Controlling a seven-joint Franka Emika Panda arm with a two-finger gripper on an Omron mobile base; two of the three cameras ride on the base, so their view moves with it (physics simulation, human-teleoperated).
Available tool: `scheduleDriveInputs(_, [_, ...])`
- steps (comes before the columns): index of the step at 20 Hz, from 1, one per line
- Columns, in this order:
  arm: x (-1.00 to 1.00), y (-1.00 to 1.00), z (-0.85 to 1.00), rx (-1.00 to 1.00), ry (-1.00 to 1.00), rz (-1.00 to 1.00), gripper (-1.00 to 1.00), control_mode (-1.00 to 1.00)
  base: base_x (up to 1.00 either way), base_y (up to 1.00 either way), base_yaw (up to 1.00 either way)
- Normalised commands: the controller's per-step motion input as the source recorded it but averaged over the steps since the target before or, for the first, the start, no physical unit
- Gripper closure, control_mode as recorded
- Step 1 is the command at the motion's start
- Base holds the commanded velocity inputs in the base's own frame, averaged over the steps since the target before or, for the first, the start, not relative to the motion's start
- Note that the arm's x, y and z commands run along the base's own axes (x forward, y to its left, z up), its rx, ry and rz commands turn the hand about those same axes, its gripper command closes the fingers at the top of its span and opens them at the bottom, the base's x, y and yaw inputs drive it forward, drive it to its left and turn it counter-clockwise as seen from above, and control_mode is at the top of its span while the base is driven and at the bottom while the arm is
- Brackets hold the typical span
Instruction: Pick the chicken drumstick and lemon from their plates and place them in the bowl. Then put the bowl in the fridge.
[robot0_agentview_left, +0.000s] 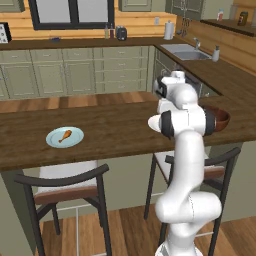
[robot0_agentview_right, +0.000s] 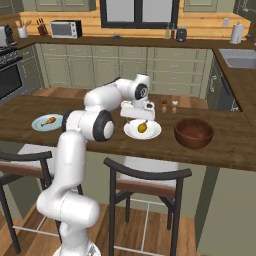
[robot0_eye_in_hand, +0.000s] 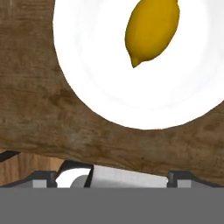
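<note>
The yellow lemon (robot0_eye_in_hand: 152, 30) lies on the white plate (robot0_eye_in_hand: 100, 92), and my gripper (robot0_eye_in_hand: 111, 179) hangs open just above the plate's near side, nothing between its fingers. From the right base view the gripper (robot0_agentview_right: 138, 118) is over the same lemon (robot0_agentview_right: 142, 127) and white plate (robot0_agentview_right: 152, 133). The dark wooden bowl (robot0_agentview_right: 194, 133) stands to the right of that plate and holds nothing. Far to the left, the orange-brown chicken drumstick (robot0_agentview_left: 64, 135) rests on the light blue plate (robot0_agentview_left: 75, 141). My arm partly hides the bowl (robot0_agentview_left: 222, 120). The fridge is out of view.
Two small shakers (robot0_agentview_right: 169, 106) stand behind the white plate. The wooden counter (robot0_agentview_right: 100, 145) has two dark stools (robot0_agentview_right: 147, 180) tucked against its near edge. A sink (robot0_agentview_left: 187, 51) sits on the back right counter.
</note>
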Motion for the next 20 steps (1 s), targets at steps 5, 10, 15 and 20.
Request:
scheduleDriveInputs(5, [0.48,-0.04,-0.27,0.00,0.00,0.00,-1.00,-1.00,0.00,0.00,0.00])
scheduleDriveInputs(10, [0.62,-0.12,-0.24,0.00,0.02,0.00,-1.00,-1.00,0.00,0.00,0.00])
scheduleDriveInputs(15, [0.34,-0.06,-0.38,0.00,-0.04,-0.01,-1.00,-1.00,0.00,0.00,0.00])
scheduleDriveInputs(20, [-0.16,0.00,-0.28,0.00,-0.25,-0.17,-1.00,-1.00,0.00,0.00,0.00])
